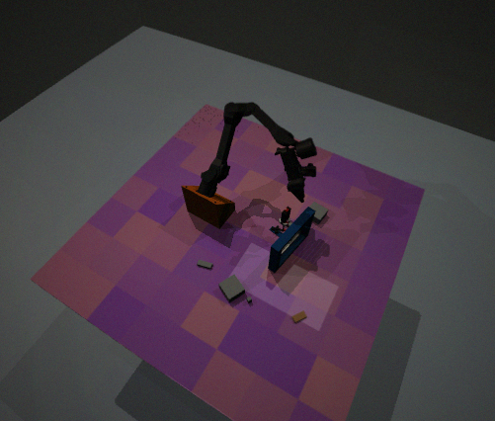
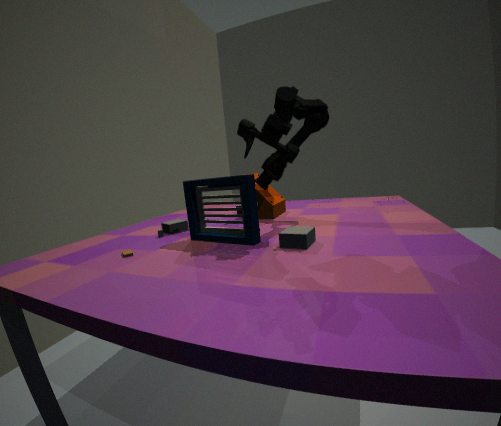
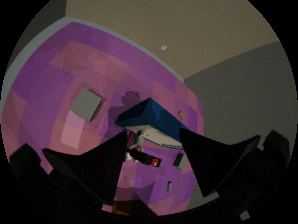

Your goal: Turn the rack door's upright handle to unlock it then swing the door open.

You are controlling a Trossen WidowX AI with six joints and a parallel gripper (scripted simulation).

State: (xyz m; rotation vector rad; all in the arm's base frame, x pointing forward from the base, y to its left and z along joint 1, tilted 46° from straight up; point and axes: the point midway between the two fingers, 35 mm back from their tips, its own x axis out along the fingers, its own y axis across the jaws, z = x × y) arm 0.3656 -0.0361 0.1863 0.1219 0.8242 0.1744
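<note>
Checkered purple-and-pink table top [image 1: 258, 331] [image 2: 386, 325] [image 3: 40, 85], dark blue frame [image 1: 275, 256] [image 2: 251, 210] [image 3: 150, 114], orange base [image 1: 206, 210] [image 2: 272, 206] [image 3: 131, 208].

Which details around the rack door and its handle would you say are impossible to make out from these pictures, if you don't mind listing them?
- Handle's exact turn angle: the red-and-black part is too small in the top view, partly cluttered in the wrist view.
- Handle side, exterior view: hidden behind the blue frame.
- Left fingertip's outline, wrist view: lost in darkness.
</note>
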